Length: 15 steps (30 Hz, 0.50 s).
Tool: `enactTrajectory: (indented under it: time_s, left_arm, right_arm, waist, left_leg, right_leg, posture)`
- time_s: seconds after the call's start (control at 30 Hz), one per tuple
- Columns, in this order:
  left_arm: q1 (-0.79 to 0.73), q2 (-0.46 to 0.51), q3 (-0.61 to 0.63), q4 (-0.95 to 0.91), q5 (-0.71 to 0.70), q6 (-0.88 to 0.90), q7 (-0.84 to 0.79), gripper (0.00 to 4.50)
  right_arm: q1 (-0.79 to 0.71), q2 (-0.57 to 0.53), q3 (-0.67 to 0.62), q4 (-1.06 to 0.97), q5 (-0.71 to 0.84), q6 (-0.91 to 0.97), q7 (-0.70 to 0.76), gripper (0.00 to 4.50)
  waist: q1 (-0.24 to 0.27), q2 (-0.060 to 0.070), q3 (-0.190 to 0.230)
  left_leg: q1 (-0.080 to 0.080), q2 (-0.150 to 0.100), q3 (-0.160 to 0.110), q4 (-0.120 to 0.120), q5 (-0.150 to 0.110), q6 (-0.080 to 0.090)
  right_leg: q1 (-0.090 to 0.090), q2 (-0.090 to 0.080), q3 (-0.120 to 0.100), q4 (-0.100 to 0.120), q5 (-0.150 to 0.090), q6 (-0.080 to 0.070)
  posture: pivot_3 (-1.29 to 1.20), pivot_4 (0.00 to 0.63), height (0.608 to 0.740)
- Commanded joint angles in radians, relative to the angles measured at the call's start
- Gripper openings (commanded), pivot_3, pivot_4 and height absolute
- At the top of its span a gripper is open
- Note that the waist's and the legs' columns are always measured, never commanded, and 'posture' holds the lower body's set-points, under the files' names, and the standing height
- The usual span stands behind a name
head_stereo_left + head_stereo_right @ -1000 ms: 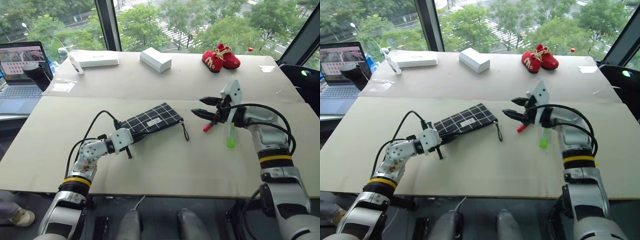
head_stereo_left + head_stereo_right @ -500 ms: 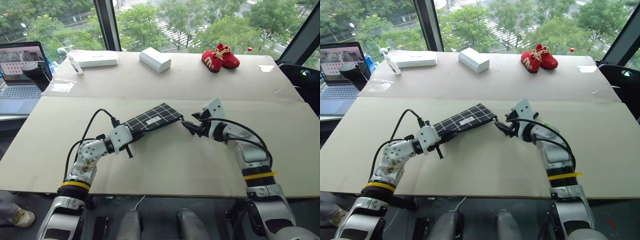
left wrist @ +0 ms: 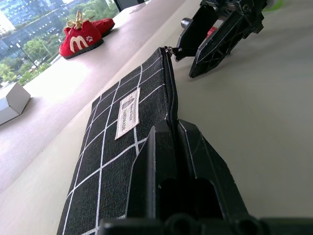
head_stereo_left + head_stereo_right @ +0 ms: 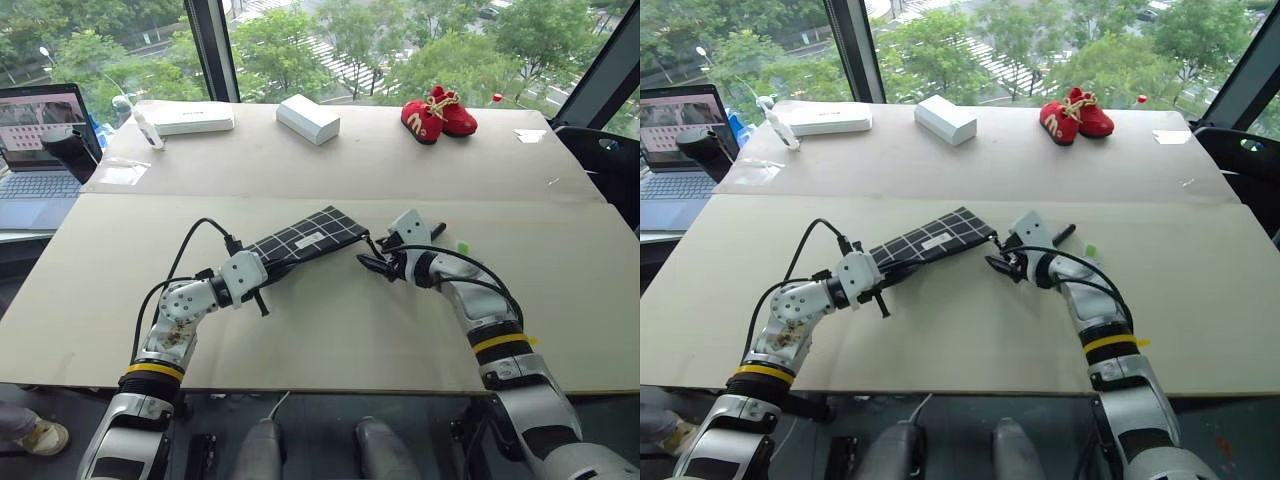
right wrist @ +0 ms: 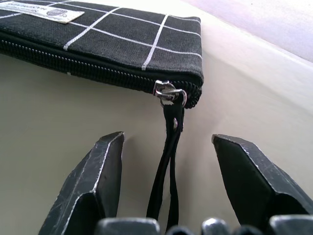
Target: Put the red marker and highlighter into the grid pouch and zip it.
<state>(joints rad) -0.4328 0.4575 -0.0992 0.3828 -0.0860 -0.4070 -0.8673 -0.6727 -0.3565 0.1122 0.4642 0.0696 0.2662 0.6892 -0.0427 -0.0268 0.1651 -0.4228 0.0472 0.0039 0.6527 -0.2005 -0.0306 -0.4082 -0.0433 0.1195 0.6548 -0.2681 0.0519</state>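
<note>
Your left gripper (image 4: pixel 262 278): clenched on flat black white-grid fabric pouch (image 4: pixel 305 237). Right gripper (image 5: pixel 168 186): released, straddling black zipper pull cord (image 5: pixel 166 171).

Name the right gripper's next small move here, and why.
Probably close on the black zipper pull cord: it hangs between the open right gripper, just below the slider at the closed corner of the black white-gridded fabric pouch, whose other end the shut left gripper pins.

A pair of small red shoes (image 4: pixel 438 112) sits upper right on the bench (image 4: pixel 330 330), two white boxes (image 4: pixel 308 118) upper left, a laptop (image 4: pixel 40 150) far left.
</note>
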Motion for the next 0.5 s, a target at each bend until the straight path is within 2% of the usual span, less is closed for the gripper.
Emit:
enactTrajectory:
  time_s: [0.03,0.2,0.5]
  left_arm:
    - [-0.002,-0.002,0.015,-0.028,-0.011,0.003,0.017,0.00]
    - [-0.004,-0.010,0.014,-0.019,-0.007,0.009,0.034,0.00]
    - [-0.011,-0.031,0.005,-0.003,0.003,0.015,0.054,0.00]
  right_arm:
    - [-0.031,0.000,0.002,-0.004,-0.006,-0.056,0.021,1.79]
    - [-0.041,0.013,0.015,-0.008,-0.009,-0.078,0.048,0.06]
    - [-0.018,0.032,0.104,-0.155,0.013,-0.028,0.193,0.01]
  waist:
    - [0.000,0.000,0.000]
    - [-0.001,0.000,0.000]
    - [0.000,0.000,0.000]
  left_leg:
    - [0.000,0.000,0.000,0.000,0.000,0.000]
    - [0.000,0.000,0.000,0.000,0.000,0.000]
    - [0.000,0.000,0.000,0.000,0.000,0.000]
  right_leg:
    - [0.000,0.000,0.000,0.000,0.000,0.000]
    - [0.000,0.000,0.000,0.000,0.000,0.000]
    - [0.000,0.000,0.000,0.000,0.000,0.000]
  posture:
    - [0.00,0.150,0.729]
    - [0.00,0.150,0.729]
    - [0.00,0.150,0.729]
